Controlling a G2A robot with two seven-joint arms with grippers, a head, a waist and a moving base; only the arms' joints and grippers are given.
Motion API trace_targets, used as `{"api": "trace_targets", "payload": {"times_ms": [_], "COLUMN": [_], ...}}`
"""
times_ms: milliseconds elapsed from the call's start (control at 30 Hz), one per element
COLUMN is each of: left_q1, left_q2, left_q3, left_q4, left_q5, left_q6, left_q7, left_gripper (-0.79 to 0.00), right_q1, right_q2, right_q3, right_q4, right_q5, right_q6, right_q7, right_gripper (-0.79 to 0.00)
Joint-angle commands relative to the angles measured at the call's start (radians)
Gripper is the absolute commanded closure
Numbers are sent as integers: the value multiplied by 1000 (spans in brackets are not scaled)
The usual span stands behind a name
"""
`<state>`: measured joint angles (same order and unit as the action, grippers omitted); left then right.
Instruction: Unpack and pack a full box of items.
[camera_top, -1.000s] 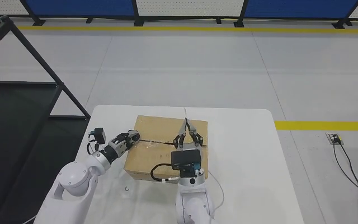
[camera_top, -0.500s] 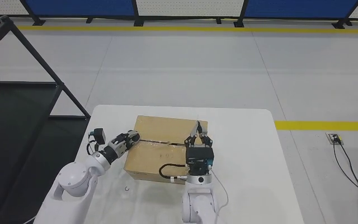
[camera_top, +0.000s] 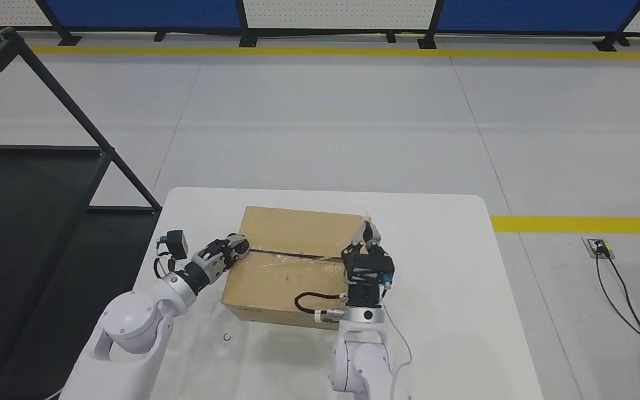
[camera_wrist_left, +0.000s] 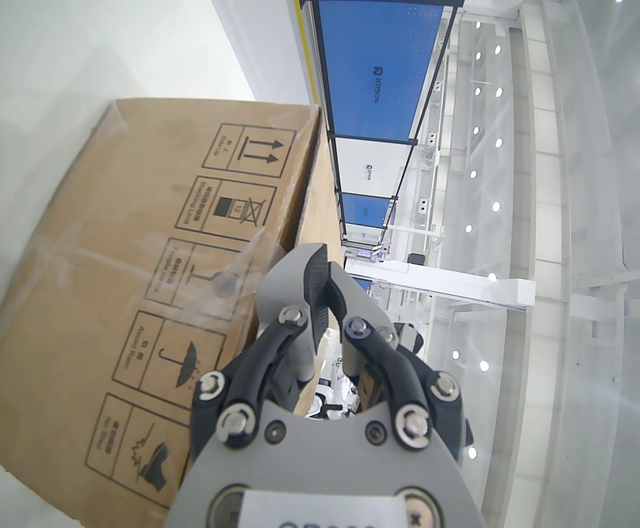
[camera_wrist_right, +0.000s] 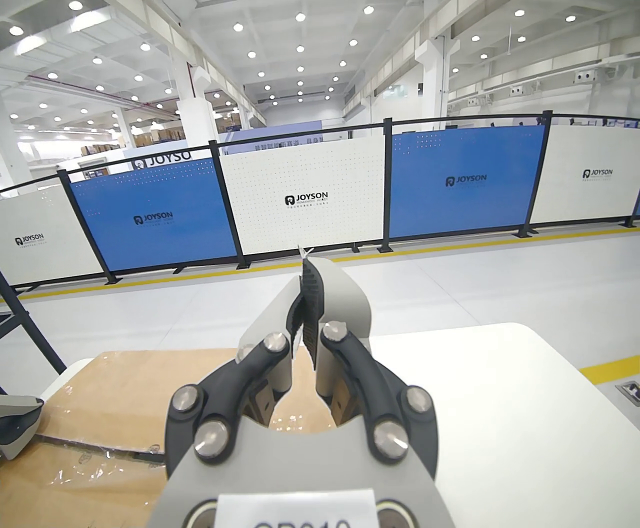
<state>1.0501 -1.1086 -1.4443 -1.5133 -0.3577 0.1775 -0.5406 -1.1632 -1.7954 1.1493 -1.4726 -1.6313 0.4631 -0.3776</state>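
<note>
A pale grey workshop floor with a yellow line runs out to blue and white fence panels (camera_top: 340, 12) at 12 o'clock, and a black metal frame (camera_top: 70, 130) stands at 9 o'clock of the white table (camera_top: 440, 290). The cardboard box (camera_top: 290, 230) sits on the table a little toward 9 o'clock from its middle, with its top flaps closed. Clear tape (camera_top: 290, 257) lies wrinkled along the seam and runs down the box's side next to the printed handling symbols. The left gripper (camera_top: 240, 243) is at the box's 9 o'clock edge, right at the end of the seam, and its black pads are pressed together at the tips. The right gripper (camera_top: 367, 236) is above the box's 3 o'clock edge with its fingers pointing toward 12 o'clock. Its pads are closed on each other, and a small pale scrap (camera_wrist_right: 303, 251) is pinched between them and pokes out just past the tips. I cannot tell what the scrap is.
</note>
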Motion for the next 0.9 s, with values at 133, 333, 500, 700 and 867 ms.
{"api": "trace_targets", "payload": {"times_ms": [133, 333, 500, 700, 867], "left_q1": [0, -3, -4, 6, 35], "left_q2": [0, 0, -1, 1, 4], "left_q3": [2, 7, 6, -12, -56], "left_q4": [-2, 0, 2, -7, -23], "left_q5": [1, 2, -1, -17, -60], "left_q6": [2, 2, -1, -15, -45], "left_q7": [-2, -1, 1, 3, 8], "left_gripper": [0, 0, 0, 0, 0], "right_q1": [-30, -49, -43, 11, 74], "right_q2": [4, 9, 12, 9, 3], "right_q3": [12, 10, -14, -69, -116], "right_q4": [-22, -52, -78, -96, -94], "right_q5": [4, 7, -17, -83, -142], "right_q6": [1, -44, -85, -105, -121], "right_q7": [7, -44, -151, -177, -123], "right_gripper": [0, 0, 0, 0, 0]}}
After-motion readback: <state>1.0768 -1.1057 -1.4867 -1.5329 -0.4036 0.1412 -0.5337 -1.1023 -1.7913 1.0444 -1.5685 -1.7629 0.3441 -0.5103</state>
